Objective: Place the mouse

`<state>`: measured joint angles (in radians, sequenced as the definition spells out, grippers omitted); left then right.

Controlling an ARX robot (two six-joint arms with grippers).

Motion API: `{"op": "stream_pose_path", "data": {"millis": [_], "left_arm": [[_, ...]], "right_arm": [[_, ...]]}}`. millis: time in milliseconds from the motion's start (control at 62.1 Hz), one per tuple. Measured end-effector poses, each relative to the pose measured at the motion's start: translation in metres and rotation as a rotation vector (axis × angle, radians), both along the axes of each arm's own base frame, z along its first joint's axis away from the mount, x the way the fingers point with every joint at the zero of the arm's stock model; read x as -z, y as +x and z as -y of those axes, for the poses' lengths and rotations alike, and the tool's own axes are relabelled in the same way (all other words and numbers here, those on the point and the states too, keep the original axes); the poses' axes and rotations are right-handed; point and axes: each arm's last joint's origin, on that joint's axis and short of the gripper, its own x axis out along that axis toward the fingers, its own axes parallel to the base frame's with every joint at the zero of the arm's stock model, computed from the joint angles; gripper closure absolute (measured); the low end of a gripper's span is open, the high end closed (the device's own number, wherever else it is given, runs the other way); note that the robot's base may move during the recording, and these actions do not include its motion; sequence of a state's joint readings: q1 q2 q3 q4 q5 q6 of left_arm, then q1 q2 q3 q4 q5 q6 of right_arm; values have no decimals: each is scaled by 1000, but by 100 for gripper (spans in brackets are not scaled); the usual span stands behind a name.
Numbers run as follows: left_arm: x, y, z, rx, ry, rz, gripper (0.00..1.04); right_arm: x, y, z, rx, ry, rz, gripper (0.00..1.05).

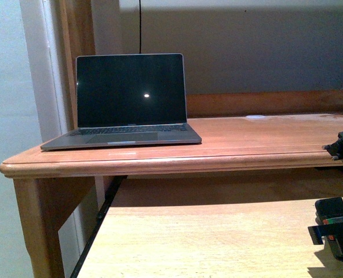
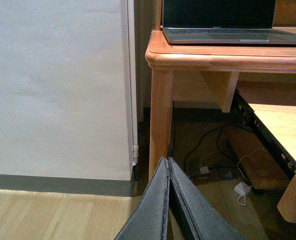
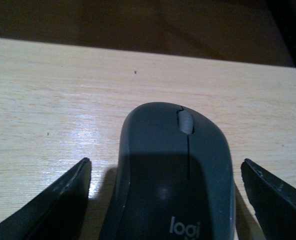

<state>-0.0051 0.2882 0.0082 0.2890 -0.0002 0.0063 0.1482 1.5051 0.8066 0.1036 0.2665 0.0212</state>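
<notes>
The mouse (image 3: pixel 175 170) is dark grey and dome-shaped, with a scroll wheel and a "logi" mark. It lies on the pale wooden pull-out shelf (image 3: pixel 63 100). My right gripper (image 3: pixel 165 162) is open, one finger on each side of the mouse's rear, with small gaps between the pads and its sides. In the front view the right arm (image 1: pixel 336 229) is low at the right edge over that shelf (image 1: pixel 206 237), and the mouse is hidden there. My left gripper (image 2: pixel 167 162) is shut with nothing in it, at about desk-top height in front of the desk leg (image 2: pixel 160 120).
An open laptop (image 1: pixel 128 101) with a dark screen stands on the left of the wooden desk top (image 1: pixel 258 142). A small white disc (image 1: pixel 255 117) lies further back. Dark hardware (image 1: pixel 340 145) sits at the desk's right edge. Cables and a white plug (image 2: pixel 242 190) lie under the desk.
</notes>
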Motion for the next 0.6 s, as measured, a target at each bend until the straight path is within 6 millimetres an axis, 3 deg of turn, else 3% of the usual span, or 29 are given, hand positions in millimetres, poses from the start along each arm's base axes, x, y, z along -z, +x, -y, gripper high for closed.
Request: {"op": "stream_pose_path", "data": {"millis": [64, 209, 274, 322, 419, 532, 596], "left_arm": [[0, -1, 0, 0, 0, 0, 102], [0, -4, 0, 0, 0, 1, 102], [0, -5, 0, 0, 0, 0, 102], [0, -6, 0, 0, 0, 0, 102], [2, -9, 0, -2, 0, -10, 102], [4, -17, 0, 0, 0, -11, 102], [3, -18, 0, -1, 0, -6, 102]], "right_arm": [[-4, -3, 4, 7, 35, -3, 48], [-21, -16, 15, 44, 89, 9, 49], [-38, -24, 18, 60, 119, 45, 49], [-63, -26, 15, 70, 143, 111, 49], [-115, -13, -12, 61, 152, 235, 49], [-136, 13, -47, 43, 151, 274, 49], [-144, 41, -74, 48, 142, 276, 49]]}}
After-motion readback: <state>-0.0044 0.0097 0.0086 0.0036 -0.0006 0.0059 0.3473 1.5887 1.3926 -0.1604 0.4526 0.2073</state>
